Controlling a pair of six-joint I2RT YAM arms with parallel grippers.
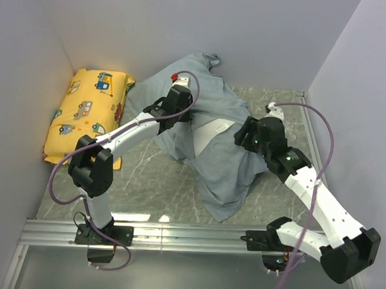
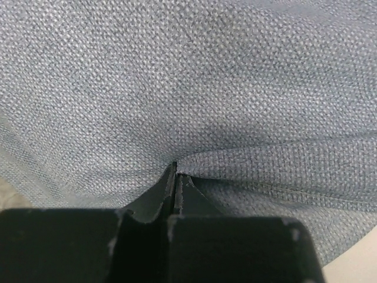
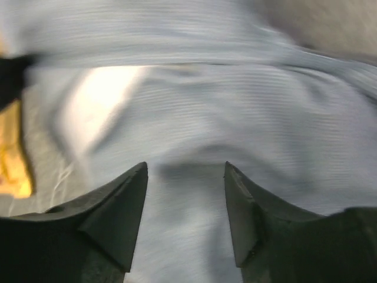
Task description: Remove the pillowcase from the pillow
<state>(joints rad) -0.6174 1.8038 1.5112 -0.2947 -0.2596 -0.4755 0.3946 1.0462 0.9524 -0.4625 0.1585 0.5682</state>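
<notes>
From top, above and behind the arm bases (image 1: pixel 102 233): looks down on whole worktop (image 1: pixel 153 175). From both wrists: looks forward, very close, at pillowcase (image 1: pixel 223 181) cloth, also seen from top.

You had bare table (image 1: pixel 153 181) to pass near the front. The pillowcase (image 1: pixel 224 159) filled the middle, and the yellow pillow (image 1: pixel 85 111) blocked the left wall (image 1: pixel 29 80).

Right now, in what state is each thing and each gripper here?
left gripper: shut on the pillowcase
right gripper: open, over the fabric
pillowcase: crumpled, blue-grey side out
white patch: shows between folds; pillow or band, cannot tell
yellow vehicle-print pillow: lying apart, untouched
</notes>
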